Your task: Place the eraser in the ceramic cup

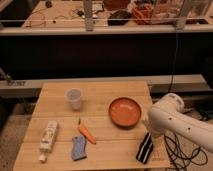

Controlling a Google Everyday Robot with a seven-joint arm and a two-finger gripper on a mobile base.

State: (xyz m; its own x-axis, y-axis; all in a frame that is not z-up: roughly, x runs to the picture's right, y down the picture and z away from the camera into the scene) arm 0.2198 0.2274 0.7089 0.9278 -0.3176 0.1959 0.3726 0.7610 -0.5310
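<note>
The eraser (145, 148), a black block with white stripes, lies on the wooden table (105, 90) near its front right corner. The ceramic cup (74, 98), pale and without a handle, stands upright at the table's back left, well apart from the eraser. My white arm (175, 121) reaches in from the right. My gripper (148, 134) is at the arm's lower left end, well above the table near the eraser's far end and mostly hidden by the arm.
A wide orange bowl (125, 111) sits between the cup and the eraser. An orange carrot-like item (86, 132), a blue-grey flat piece (79, 148) and a white tube (48, 137) lie front left. Black cables (177, 150) hang off the right edge.
</note>
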